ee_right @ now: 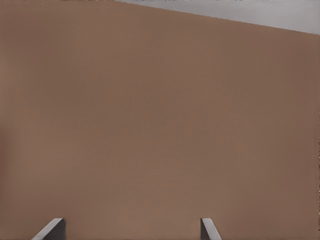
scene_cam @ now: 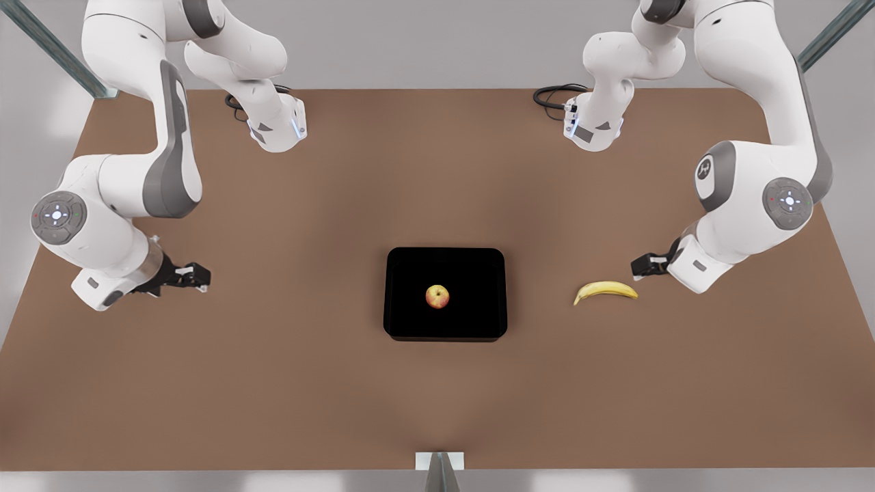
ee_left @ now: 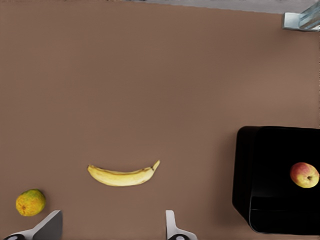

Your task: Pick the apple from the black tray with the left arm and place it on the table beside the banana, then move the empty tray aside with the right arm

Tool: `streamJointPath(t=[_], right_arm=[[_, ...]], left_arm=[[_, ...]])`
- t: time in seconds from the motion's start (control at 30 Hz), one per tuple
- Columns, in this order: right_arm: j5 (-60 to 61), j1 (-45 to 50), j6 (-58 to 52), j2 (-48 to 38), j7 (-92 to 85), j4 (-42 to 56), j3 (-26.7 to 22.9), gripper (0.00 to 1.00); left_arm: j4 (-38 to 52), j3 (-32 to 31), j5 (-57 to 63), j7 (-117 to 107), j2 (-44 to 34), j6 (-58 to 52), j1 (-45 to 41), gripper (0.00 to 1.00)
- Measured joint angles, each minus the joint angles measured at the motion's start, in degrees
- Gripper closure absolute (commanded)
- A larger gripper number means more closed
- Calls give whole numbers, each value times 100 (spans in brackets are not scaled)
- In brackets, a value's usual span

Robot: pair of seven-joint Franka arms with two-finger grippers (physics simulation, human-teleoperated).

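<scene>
Nothing grasped yet; the small red-yellow apple (scene_cam: 437, 296) sits loose near the middle of the shallow glossy black tray (scene_cam: 410, 273), which lies flat on the matte brown table (scene_cam: 342, 396). The curved yellow banana (scene_cam: 606, 291) lies on the table at the front view's right, well apart from the tray. The left gripper (scene_cam: 646, 266) is the one at the front view's right, hovering just beside the banana, claw spread wide with nothing between the fingers (ee_left: 172, 229); its wrist view has the banana close by, the tray with the apple off to one side, plus a small orange-green round fruit (ee_left: 30, 202) on the table beyond the banana's other end. The right gripper (scene_cam: 195, 275) waits at the front view's left, well apart from the tray, fingers (ee_right: 207, 230) spread, looking at bare table. Step in hand, as I judge it: left arm reaches to the apple. Do it by crossing over the banana and tray rim high, centring above the apple, descending straight and closing at its widest part. It is round, so an off-centre pinch may roll it away.
</scene>
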Motion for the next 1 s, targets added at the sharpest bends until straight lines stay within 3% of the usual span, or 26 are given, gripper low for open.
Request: streamJointPath(t=[0.17, 0.33, 0.4, 0.7, 1.0], right_arm=[[-30, -2, 90, 2, 104, 6, -2, 0], [-32, -5, 124, 2, 181, 6, -2, 0], [-31, -5, 131, 2, 207, 6, -2, 0], [-30, -5, 146, 2, 292, 6, -2, 0], [-29, -5, 149, 2, 344, 6, -2, 0]], left_arm=[[103, -30, -216, -88, 275, 70, -462, 0], [1685, -91, 61, -741, 1877, 231, -3002, 0], [1984, -101, 163, -1149, 2326, 360, -3390, 0], [2098, -27, 424, -2853, 3565, 1676, -3624, 0], [2002, -25, 1093, -3903, 3834, 2335, -3695, 0]])
